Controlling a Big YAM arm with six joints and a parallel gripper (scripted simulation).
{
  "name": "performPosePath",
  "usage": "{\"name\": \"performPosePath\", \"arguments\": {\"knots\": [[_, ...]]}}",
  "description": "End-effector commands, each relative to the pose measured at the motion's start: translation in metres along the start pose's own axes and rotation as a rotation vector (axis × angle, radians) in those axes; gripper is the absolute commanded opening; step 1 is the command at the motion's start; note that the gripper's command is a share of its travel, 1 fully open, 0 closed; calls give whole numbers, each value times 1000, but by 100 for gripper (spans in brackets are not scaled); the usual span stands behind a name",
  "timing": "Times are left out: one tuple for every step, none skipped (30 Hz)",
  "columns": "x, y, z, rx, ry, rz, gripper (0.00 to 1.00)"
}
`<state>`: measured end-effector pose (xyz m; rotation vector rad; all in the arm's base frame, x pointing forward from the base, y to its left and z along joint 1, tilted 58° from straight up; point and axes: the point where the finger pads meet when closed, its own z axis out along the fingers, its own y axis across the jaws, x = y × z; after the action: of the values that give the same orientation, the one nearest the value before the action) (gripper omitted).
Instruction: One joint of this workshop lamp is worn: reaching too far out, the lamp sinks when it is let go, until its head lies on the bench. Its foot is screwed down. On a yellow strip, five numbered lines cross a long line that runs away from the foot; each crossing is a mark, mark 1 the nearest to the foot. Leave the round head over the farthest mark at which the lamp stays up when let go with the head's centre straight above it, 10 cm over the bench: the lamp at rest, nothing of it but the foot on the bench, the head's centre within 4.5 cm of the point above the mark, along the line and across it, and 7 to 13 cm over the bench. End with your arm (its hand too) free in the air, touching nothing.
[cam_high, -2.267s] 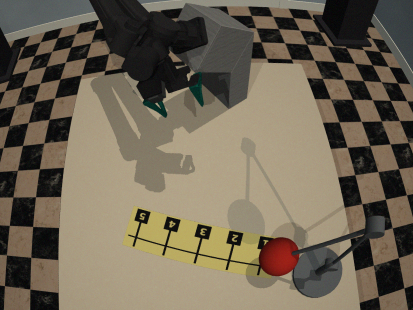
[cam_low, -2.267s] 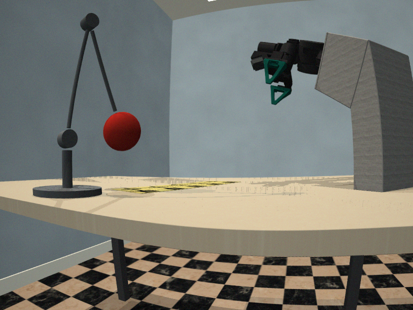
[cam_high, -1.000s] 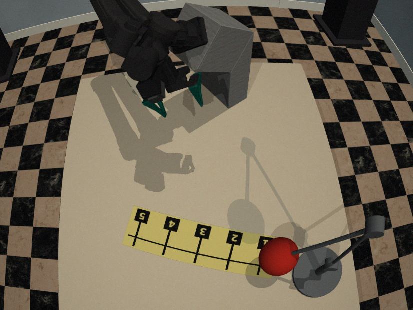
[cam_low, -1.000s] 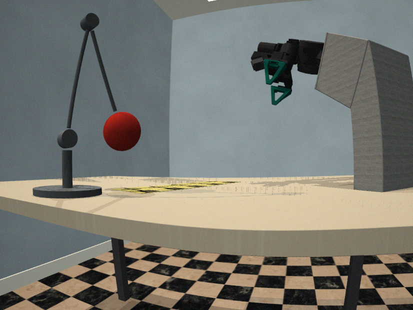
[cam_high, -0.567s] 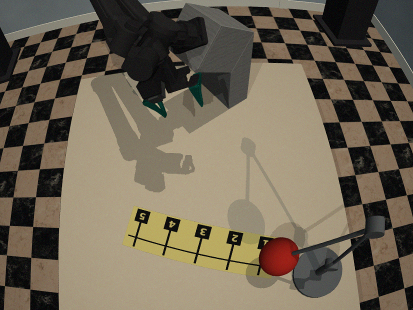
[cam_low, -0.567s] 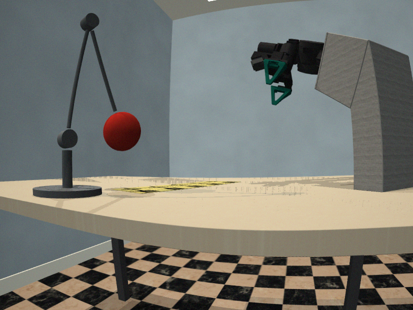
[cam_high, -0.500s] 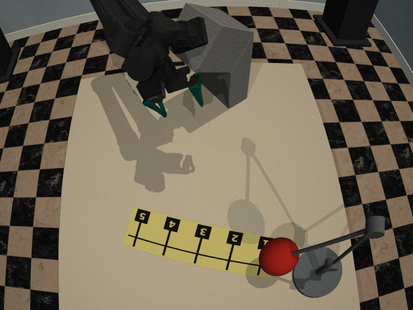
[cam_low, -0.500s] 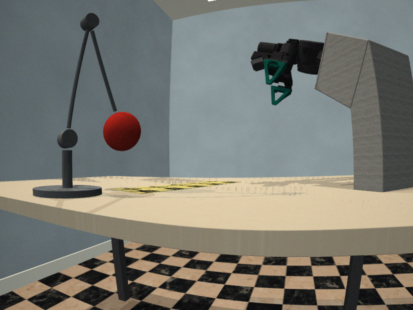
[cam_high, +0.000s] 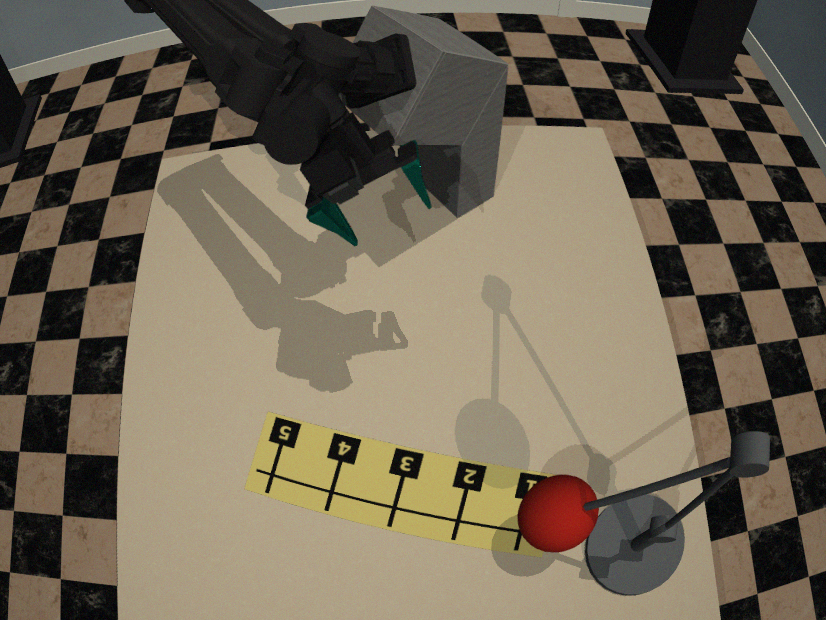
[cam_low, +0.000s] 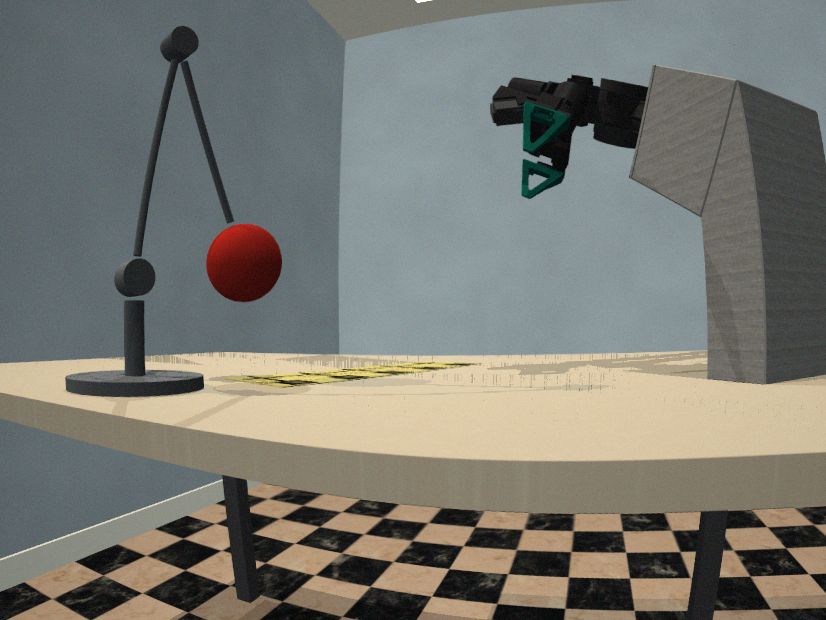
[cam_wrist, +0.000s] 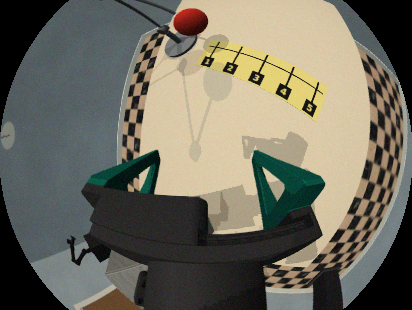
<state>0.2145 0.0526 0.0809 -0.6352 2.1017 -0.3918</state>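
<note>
Top: shows hand (cam_high: 392, 225) (cam_low: 529, 154) (cam_wrist: 206, 155) spread, well apart from dark grey lamp (cam_high: 658, 484) (cam_low: 156, 158) (cam_wrist: 140, 15). Exterior: shows glossy red head (cam_high: 557, 513) (cam_low: 244, 262) (cam_wrist: 190, 21) hanging lower than hand, off worktop (cam_high: 533, 220) (cam_low: 533, 427) (cam_wrist: 170, 135). Wrist: shows lamp ahead of hand, towards upper left.

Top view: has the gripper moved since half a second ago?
Yes. The gripper has shifted rightward in that picture, its fingertips now appearing closer to the grey block's lower corner.
</note>
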Motion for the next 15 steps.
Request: {"name": "performPosePath", "arguments": {"knots": [[-57, -1, 26, -3, 8, -107, 100], [-64, 3, 30, -13, 5, -139, 100], [-65, 6, 30, -21, 2, -153, 100], [-66, 10, 30, -29, -1, -167, 100], [-68, 13, 30, -36, -5, -182, 100], [-69, 17, 30, -44, -8, -196, 100], [-70, 20, 30, -52, -11, -211, 100], [-71, 24, 31, -60, -14, -225, 100], [-72, 27, 31, -67, -18, -240, 100], [-73, 31, 31, -75, -21, -254, 100], [-74, 34, 31, -83, -24, -268, 100], [-75, 38, 31, -91, -28, -283, 100], [-76, 41, 31, -98, -31, -297, 100], [-77, 45, 32, -106, -34, -312, 100], [-78, 48, 32, -114, -37, -326, 100]]}}
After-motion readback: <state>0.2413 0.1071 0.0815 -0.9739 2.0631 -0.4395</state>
